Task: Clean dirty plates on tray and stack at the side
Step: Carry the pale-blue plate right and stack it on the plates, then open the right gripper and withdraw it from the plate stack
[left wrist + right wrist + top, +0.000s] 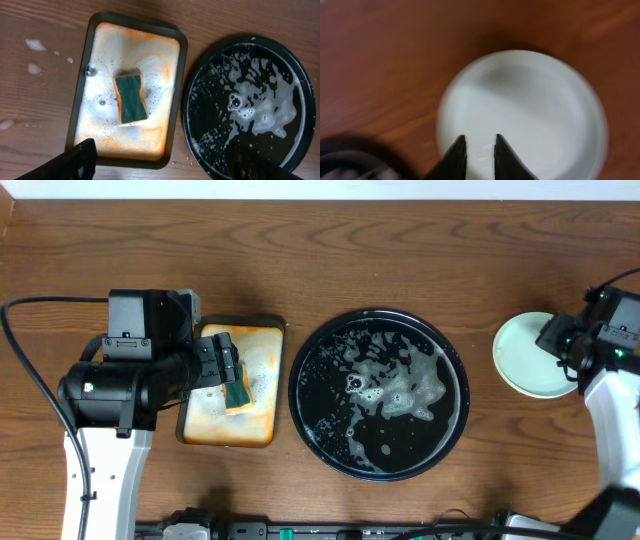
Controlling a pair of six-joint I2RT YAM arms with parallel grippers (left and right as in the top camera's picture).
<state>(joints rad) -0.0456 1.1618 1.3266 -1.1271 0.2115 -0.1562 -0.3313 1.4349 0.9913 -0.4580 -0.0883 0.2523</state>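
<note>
Beside the tray (pixel 293 395), right gripper (pixel 480 137) (slightly parted) hovers over pale plate (pixel 530 110).

Beyond the black tray (pixel 378 312), the tabletop (pixel 400 250) lies open across its whole width. Just left of the tray, the small sponge tray (pixel 258 420) and the left end effector (pixel 232 370) above it block the way. On the tray's right, a bare strip of tabletop reaches the pale plate (pixel 525 355). The right end effector (pixel 480 137) hangs over that plate.
</note>
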